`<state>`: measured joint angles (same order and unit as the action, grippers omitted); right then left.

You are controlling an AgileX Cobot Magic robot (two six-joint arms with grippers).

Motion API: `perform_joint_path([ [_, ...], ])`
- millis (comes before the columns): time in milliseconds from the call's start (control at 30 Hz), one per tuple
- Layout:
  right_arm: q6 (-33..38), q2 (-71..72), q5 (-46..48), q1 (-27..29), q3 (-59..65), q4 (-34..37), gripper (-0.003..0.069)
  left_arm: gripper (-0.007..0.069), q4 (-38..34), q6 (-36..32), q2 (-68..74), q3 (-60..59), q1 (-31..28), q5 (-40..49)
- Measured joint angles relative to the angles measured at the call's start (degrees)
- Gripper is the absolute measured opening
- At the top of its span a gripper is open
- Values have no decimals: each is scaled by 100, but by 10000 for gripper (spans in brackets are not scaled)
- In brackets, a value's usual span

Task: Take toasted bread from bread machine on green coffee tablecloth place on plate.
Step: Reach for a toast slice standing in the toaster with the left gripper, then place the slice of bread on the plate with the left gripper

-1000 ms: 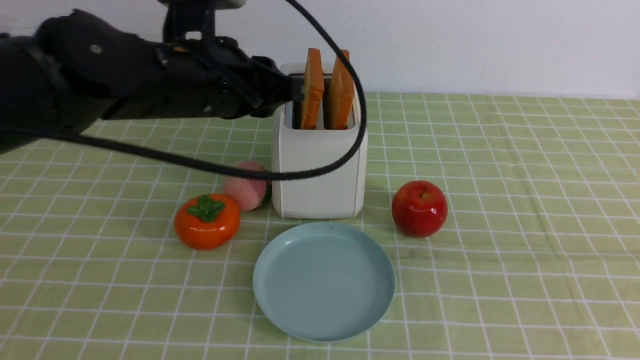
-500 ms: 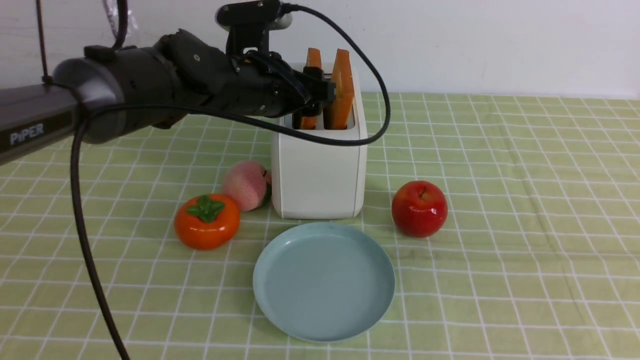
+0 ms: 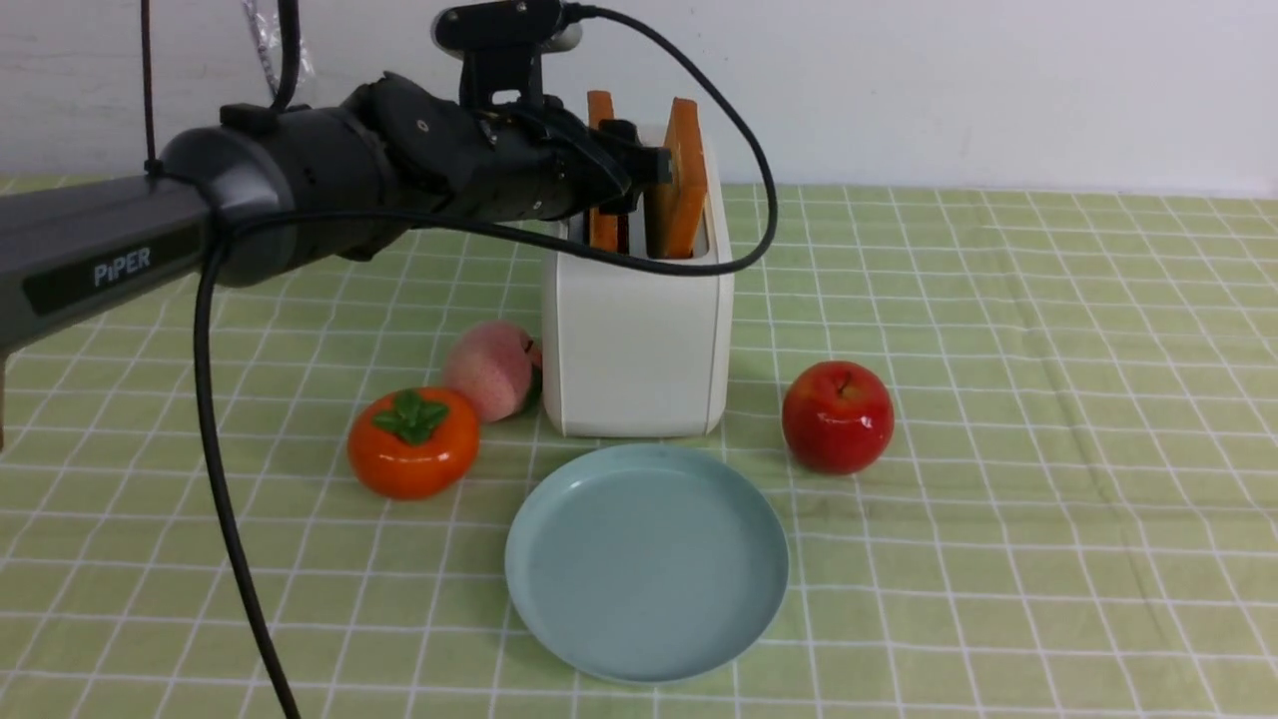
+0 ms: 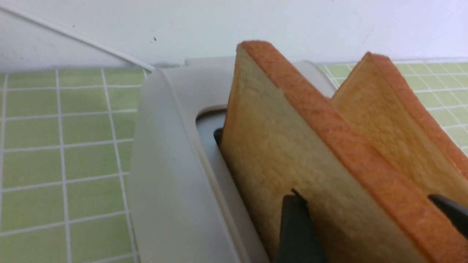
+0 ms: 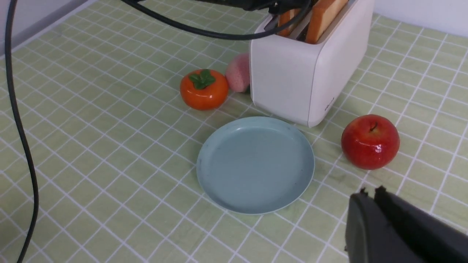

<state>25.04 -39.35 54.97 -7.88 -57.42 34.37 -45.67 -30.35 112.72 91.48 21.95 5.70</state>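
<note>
The white bread machine (image 3: 634, 340) stands on the green coffee tablecloth (image 3: 998, 399) with two toasted bread slices upright in its slots. My left gripper (image 3: 629, 170) reaches in from the left and is closing on the left slice (image 3: 600, 105), which stands a little higher than the right slice (image 3: 684, 170). In the left wrist view one finger (image 4: 296, 223) presses the left slice's pale face (image 4: 270, 146), and the other finger sits past its crust. The empty plate (image 3: 647, 564) lies in front of the toaster. My right gripper (image 5: 371, 190) is shut and empty, above the cloth near the plate (image 5: 256, 164).
An orange persimmon (image 3: 412, 441) and a pink peach (image 3: 489, 367) sit left of the toaster. A red apple (image 3: 837, 416) sits at its right. The left arm's black cable (image 3: 230, 499) hangs down over the left of the cloth.
My left gripper has moved in from the left and begun to close round the left slice. The slice has shifted left and slightly up in its slot.
</note>
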Motion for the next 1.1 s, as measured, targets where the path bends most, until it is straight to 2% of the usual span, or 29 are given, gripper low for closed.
perform_joint_path([
  [100, 0, -3, 0, 0, 0, 0, 40, 336, 0, 0, 0, 0, 0, -25],
  [300, 0, -3, 0, 0, 0, 0, 42, 124, 0, -19, 0, 11, 0, -88],
  [700, 2, -3, 5, 0, 0, 0, -3, 115, 6, -19, -154, 4, 0, -142],
  [1100, 2, -3, -6, -7, -6, 4, -3, 115, 112, -126, -1464, 4, -6, -126],
])
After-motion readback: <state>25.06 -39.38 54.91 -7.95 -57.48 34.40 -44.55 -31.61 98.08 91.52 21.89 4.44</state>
